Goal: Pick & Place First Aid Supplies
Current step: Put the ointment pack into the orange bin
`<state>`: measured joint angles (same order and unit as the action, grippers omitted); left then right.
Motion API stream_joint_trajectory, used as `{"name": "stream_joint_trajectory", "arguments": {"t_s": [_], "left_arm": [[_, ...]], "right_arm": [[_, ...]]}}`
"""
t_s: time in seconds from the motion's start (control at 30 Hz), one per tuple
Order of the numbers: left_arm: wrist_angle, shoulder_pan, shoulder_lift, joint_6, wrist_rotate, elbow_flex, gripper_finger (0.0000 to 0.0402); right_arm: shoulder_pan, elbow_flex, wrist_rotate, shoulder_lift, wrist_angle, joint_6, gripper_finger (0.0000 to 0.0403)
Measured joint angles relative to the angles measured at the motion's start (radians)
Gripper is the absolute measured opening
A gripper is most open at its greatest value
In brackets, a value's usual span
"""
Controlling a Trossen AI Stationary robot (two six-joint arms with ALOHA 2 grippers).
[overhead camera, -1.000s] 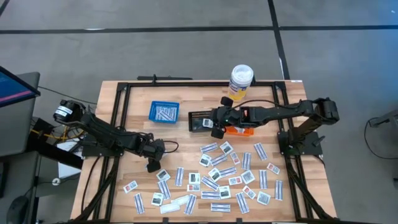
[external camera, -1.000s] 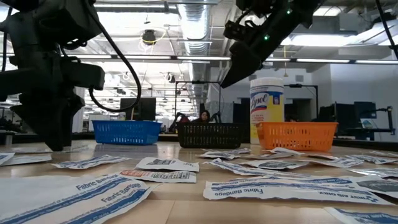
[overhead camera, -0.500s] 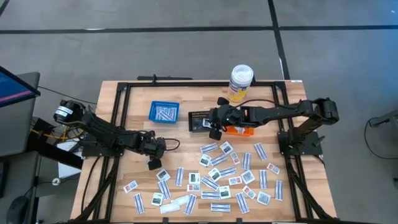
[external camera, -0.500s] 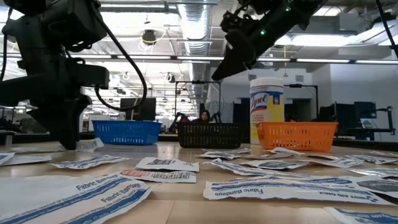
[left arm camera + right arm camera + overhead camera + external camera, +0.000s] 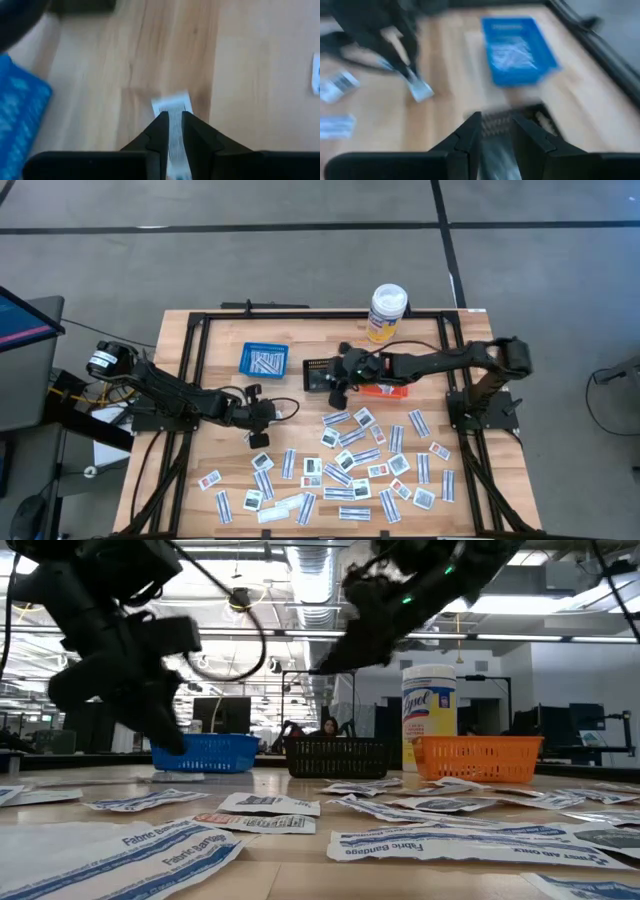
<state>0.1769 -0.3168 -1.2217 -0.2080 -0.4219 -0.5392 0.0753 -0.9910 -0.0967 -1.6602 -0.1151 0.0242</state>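
Among "Fabric Bandage" packets point(image 5: 170, 845), left end effector point(image 5: 173, 120) clamped on a white strip point(image 5: 172, 106), Lysol bottle point(image 5: 428, 717) behind.

Dozens of flat white packets point(image 5: 355, 465) lie scattered flat across the near half of the surface point(image 5: 200, 380), narrow blue-printed strips mixed with small squares. One narrow strip point(image 5: 172, 125) is pinched up off the wood, and more sit in the blue basket point(image 5: 264, 360).

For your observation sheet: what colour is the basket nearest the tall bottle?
Orange, seen best in the low view.
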Motion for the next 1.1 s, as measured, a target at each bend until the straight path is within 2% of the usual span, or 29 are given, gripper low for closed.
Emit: {"name": "stream_joint_trajectory", "arguments": {"t_s": [0.1,0.27,0.33,0.5,0.67,0.73,0.87,1.1], "left_arm": [[-0.040,0.006,0.000,0.051,0.004,0.000,0.0050],[-0.018,0.015,0.003,0.020,0.044,0.000,0.0039],[-0.013,0.022,0.003,0.018,0.052,0.000,0.0044],[0.090,0.041,0.001,-0.040,0.060,0.000,0.0081],[0.112,0.042,-0.002,-0.105,0.165,0.018,0.0119],[0.107,0.042,-0.002,-0.111,0.170,0.038,0.0122],[0.053,0.048,0.002,-0.108,0.164,0.083,0.0096],[-0.030,0.050,0.001,-0.104,0.164,0.124,0.0009]], "right_arm": [[0.005,-0.014,0.081,-0.102,-0.090,0.001,0.0093],[0.007,-0.117,0.203,-0.208,-0.036,-0.021,0.0093],[0.002,-0.143,0.223,-0.213,0.030,-0.032,0.0093],[-0.011,-0.169,0.230,-0.230,0.039,-0.032,0.0093],[-0.015,-0.171,0.230,-0.268,0.018,-0.035,0.0093],[-0.015,-0.176,0.229,-0.278,0.016,-0.035,0.0093],[-0.006,-0.176,0.230,-0.277,0.013,-0.034,0.0093],[-0.006,-0.176,0.229,-0.276,0.005,-0.034,0.0093]]}}
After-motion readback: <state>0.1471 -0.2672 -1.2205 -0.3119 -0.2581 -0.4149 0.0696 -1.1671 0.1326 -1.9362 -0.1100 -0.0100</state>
